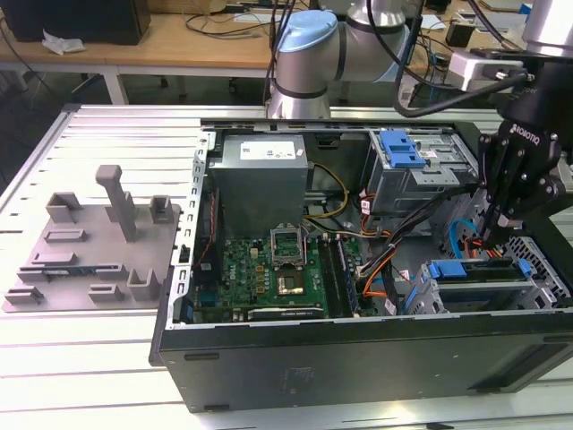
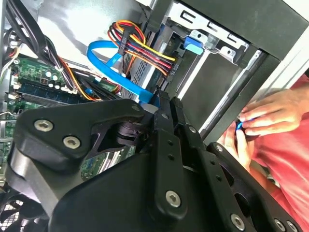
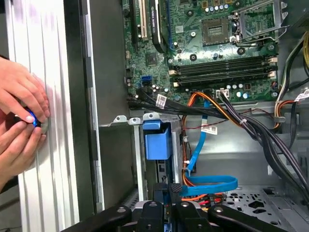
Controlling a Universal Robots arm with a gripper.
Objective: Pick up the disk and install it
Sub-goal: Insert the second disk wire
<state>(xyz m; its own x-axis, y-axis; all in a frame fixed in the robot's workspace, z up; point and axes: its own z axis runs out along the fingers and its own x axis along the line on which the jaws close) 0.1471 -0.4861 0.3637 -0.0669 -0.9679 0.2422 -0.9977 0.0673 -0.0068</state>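
Exterior view: my gripper [image 1: 498, 235] low inside open computer case [image 1: 358, 358], at its corner on exterior view's right, just above drive cage [image 1: 488, 282]. One disk [image 1: 474, 269] with blue frame lies in cage, probably already seated. One grey tray [image 1: 89, 260] on bench, well apart.

Second wrist view: fingers together; whether pinching something, I cannot tell. One blue cable [image 2: 111, 67] loops near.

First wrist view: two hands [image 3: 21, 116] of person outside case wall, holding one small blue piece.
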